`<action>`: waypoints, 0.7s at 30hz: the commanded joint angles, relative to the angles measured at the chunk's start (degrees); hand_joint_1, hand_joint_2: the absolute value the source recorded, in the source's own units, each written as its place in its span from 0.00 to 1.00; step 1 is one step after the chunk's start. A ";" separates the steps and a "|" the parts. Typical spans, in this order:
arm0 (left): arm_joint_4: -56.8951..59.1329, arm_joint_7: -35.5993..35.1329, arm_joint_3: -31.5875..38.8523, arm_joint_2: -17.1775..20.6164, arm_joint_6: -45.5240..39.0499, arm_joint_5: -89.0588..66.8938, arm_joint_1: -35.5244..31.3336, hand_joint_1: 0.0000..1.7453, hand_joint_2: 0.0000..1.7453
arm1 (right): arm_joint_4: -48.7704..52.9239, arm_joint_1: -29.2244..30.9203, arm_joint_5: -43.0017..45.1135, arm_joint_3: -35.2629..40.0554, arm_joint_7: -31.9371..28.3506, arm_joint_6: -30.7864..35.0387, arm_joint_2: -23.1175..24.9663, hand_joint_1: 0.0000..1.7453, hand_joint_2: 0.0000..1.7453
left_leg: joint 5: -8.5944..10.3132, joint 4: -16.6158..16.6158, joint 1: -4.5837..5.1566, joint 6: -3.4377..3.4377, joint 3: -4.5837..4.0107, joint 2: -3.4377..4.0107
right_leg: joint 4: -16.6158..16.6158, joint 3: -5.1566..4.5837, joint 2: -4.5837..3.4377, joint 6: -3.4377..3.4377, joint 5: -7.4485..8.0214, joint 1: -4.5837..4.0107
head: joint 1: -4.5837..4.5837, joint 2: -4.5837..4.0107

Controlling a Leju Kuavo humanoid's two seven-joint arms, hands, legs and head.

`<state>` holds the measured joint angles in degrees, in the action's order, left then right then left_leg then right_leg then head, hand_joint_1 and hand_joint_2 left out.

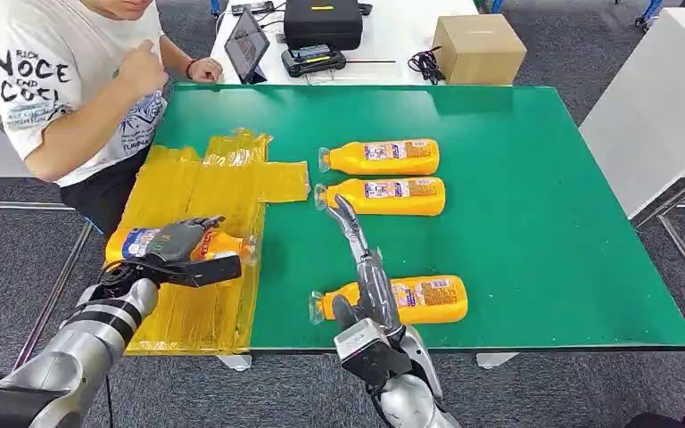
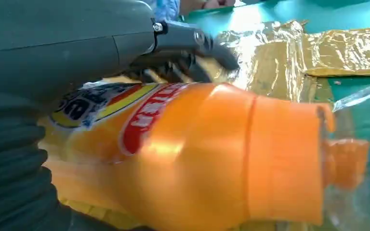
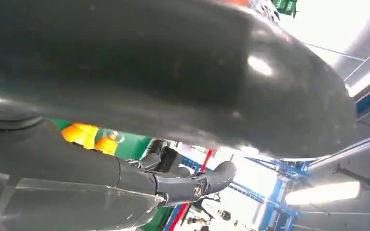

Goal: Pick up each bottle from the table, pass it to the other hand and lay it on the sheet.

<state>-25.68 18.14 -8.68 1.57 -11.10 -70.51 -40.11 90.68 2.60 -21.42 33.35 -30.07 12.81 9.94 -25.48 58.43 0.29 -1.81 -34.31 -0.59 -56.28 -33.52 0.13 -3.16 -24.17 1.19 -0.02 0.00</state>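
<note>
Left hand point(image 1: 183, 251) is open over an orange bottle point(image 1: 138, 243) lying crosswise on the yellow sheet point(image 1: 198, 192), cap toward the empty, open-fingered right hand point(image 1: 363, 267) nearby.

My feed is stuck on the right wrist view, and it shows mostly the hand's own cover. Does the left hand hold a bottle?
Observer: No. The left hand is open over a bottle on the yellow sheet.
Operator: How many bottles lie on the table?
Observer: Three, all on their sides on the green table: the far bottle, the middle bottle and the near bottle.
Operator: And my right hand?
Observer: The right hand holds nothing. Its fingers are stretched out, and in the head view it crosses the near bottle's neck end.
</note>
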 commanded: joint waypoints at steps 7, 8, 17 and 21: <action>3.32 0.15 2.80 -0.83 7.38 4.34 -0.22 0.00 0.00 | -4.33 2.84 0.73 0.11 0.41 -0.03 -0.43 0.00 0.00 | -0.02 -0.06 -0.05 0.08 0.28 0.13 | 0.09 0.27 -0.10 0.11 0.03 -0.06 | 0.00 0.00; 3.32 0.15 2.80 -0.83 7.38 4.34 -0.22 0.00 0.00 | -4.33 2.84 0.73 0.11 0.41 -0.03 -0.43 0.00 0.00 | -0.03 -0.06 -0.05 0.09 0.34 0.14 | 0.08 0.32 -0.11 0.11 0.02 -0.06 | 0.00 0.00; -3.19 6.33 11.15 -3.18 -7.89 15.76 1.13 0.00 0.00 | -5.66 3.30 1.30 1.27 0.76 0.01 -0.29 0.00 0.00 | -0.01 -0.06 -0.06 0.09 0.50 0.10 | 0.07 0.47 -0.07 0.10 0.03 -0.07 | 0.00 0.00; -4.31 11.81 9.26 -3.46 -27.79 12.64 1.06 0.00 0.00 | -6.17 2.93 1.47 2.13 0.86 0.32 -0.78 0.00 0.00 | -0.04 0.01 -0.13 0.12 0.44 0.09 | 0.06 0.44 -0.04 0.14 0.00 -0.13 | -0.02 0.00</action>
<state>-27.98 24.55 -1.46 0.09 -17.97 -55.50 -39.08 88.48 3.66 -20.26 33.51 -29.55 12.70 10.43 -25.47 58.42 0.28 -1.79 -33.93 -0.55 -56.29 -33.19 0.11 -3.15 -24.17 1.18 -0.04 0.00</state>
